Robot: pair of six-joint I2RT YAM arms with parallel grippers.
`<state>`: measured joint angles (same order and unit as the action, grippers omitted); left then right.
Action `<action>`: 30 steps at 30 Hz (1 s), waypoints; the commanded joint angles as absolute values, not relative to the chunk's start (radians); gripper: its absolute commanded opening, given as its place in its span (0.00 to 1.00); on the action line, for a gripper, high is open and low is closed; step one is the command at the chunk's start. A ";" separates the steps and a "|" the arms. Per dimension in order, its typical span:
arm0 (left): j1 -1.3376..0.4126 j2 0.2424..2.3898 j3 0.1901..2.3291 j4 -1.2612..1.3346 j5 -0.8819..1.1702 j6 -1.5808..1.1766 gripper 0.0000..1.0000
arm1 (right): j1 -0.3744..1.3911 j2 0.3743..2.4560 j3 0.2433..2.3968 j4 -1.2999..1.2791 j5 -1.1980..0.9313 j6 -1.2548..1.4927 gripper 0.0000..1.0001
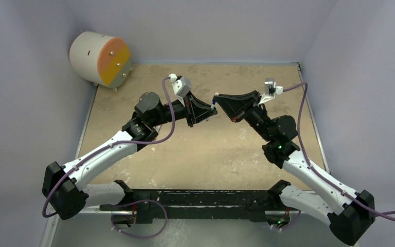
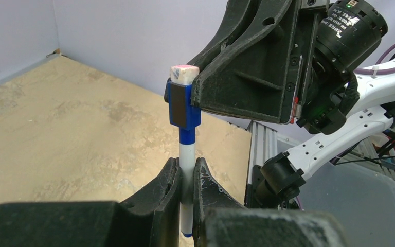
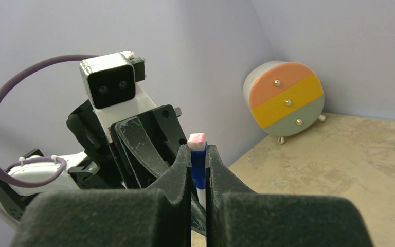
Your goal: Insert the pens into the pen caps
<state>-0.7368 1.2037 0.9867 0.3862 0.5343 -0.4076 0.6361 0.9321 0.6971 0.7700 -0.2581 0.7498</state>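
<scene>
— Is the left gripper [image 2: 186, 167] holding anything?

— Yes. Its scuffed black fingers [image 2: 167, 181] are pinched nearly together on the pen [image 2: 187, 157], a slim, smooth white stick standing upright between them.

— Set the scene, biggest thing first.

— The table [image 1: 211, 164] is a tan, mottled board, matte and grainy. At its far left corner sits a drum [image 1: 100, 58], a cream cylinder on its side on small feet. Its round face is banded salmon, yellow and grey-green, with three little knobs. Two white-shelled arms reach in from the near edge, and a purple cable [image 1: 171, 121] loops along the left one.

— And the right gripper [image 3: 199, 154]?

— Closed as well. Its wedge-shaped black fingers are clamped on the blue cap [image 2: 184, 105], a stubby, boxy plastic piece with a dark rectangular patch on one side and a pale, pinkish block on top.

— Where are the pen and cap?

— In the air over the table's far half, about midway between its left and right edges, where the two grippers meet tip to tip. The pen's blue collar runs up into the cap's lower end; how deep it sits I cannot tell.
</scene>
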 commanded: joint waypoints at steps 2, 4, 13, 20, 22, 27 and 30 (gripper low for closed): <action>-0.730 1.193 1.148 0.701 0.388 -0.353 0.00 | 0.759 0.996 0.619 0.474 -0.537 0.783 0.00; -0.730 1.192 1.149 0.692 0.401 -0.356 0.00 | 0.760 0.980 0.631 0.454 -0.510 0.772 0.00; -0.730 1.170 1.143 0.553 0.534 -0.347 0.00 | 0.759 0.773 0.670 0.404 -0.260 0.702 0.00; -0.730 1.173 1.142 0.432 0.695 -0.331 0.00 | 0.759 0.629 0.709 0.382 -0.091 0.632 0.16; -0.730 1.175 1.141 0.404 0.714 -0.329 0.00 | 0.759 0.601 0.708 0.376 -0.056 0.623 0.29; -0.732 1.158 1.129 0.353 0.714 -0.299 0.00 | 0.759 0.573 0.724 0.319 -0.012 0.596 0.53; -0.731 1.152 1.124 0.317 0.689 -0.279 0.00 | 0.759 0.566 0.724 0.306 -0.004 0.590 0.55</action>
<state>-0.7315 1.1812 1.0916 0.3229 0.7166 -0.3302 0.7567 0.5724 0.7006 0.3431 -0.0429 0.6186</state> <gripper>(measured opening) 0.063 0.541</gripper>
